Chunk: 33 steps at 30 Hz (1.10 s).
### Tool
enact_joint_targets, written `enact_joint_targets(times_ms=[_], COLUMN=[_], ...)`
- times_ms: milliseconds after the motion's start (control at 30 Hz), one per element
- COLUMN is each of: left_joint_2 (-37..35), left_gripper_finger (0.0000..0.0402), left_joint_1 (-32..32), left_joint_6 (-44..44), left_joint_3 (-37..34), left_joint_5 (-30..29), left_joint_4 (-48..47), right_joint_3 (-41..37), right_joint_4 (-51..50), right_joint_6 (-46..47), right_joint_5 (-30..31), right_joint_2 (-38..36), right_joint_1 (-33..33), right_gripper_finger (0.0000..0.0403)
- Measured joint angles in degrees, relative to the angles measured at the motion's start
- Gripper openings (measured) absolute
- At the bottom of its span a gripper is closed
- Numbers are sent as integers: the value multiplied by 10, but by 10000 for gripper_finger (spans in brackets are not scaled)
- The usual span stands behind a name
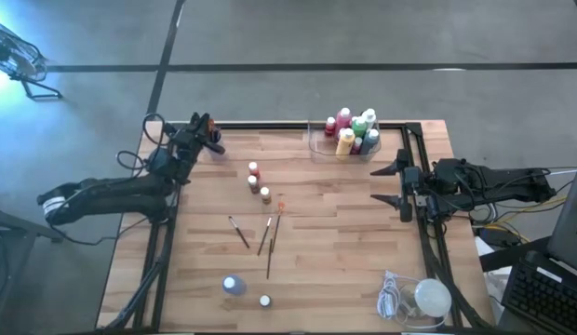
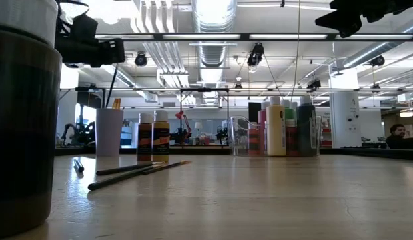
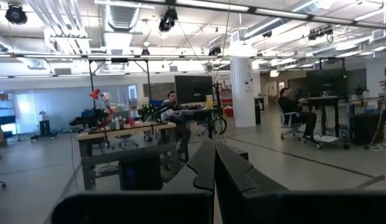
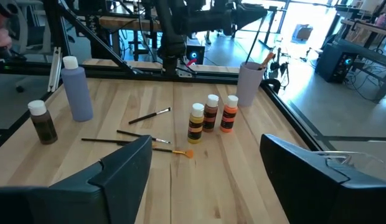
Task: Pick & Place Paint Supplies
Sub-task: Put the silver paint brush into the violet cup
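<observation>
High view is showing the job partly done, as I judge it. A cluster of bottles (image 1: 354, 130) is already standing in the clear tray (image 1: 318, 144) near the far right corner of the worktop (image 1: 344, 242). Left to move, by the look of it, are three small bottles (image 1: 259, 182) standing in a row left of centre, three thin paintbrushes (image 1: 261, 236) lying loose just nearer than them, and two more bottles close to the near edge: a pale purple one (image 1: 234, 285) and a small brown one (image 1: 264, 301). A purple cup (image 4: 250, 83) is standing near the far left corner, beside the left arm. A white round lump with its cord (image 1: 421, 298) is sitting at the near right corner.

The right hand (image 1: 396, 185) is hovering at the right edge of the worktop, its fingers spread apart and holding nothing; its wrist view is looking across at the three bottles and the brushes. The left hand (image 1: 212, 136) is moving, raised at the far left corner, its fingers pressed together on the end of a thin dark brush that reaches down into the purple cup.
</observation>
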Motion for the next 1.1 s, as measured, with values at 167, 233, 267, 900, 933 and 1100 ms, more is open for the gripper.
enact_joint_targets(times_ms=[167, 233, 267, 900, 933, 1100], left_joint_2=[27, 40, 46, 154, 160, 193], left_gripper_finger=[0, 0, 0, 0, 0, 0], left_joint_1=[20, 26, 29, 39, 41, 53], left_joint_6=[-9, -13, -15, -31, -32, -51], left_joint_3=[0, 0, 0, 0, 0, 0], left_joint_5=[5, 6, 6, -10, -10, -10], left_joint_4=[5, 5, 5, 3, 2, 3], right_joint_3=[0, 0, 0, 0, 0, 0], right_joint_4=[0, 0, 0, 0, 0, 0], right_joint_6=[0, 0, 0, 0, 0, 0], right_joint_5=[0, 0, 0, 0, 0, 0], right_joint_2=[0, 0, 0, 0, 0, 0], right_joint_1=[0, 0, 0, 0, 0, 0], right_gripper_finger=[277, 273, 271, 227, 226, 225])
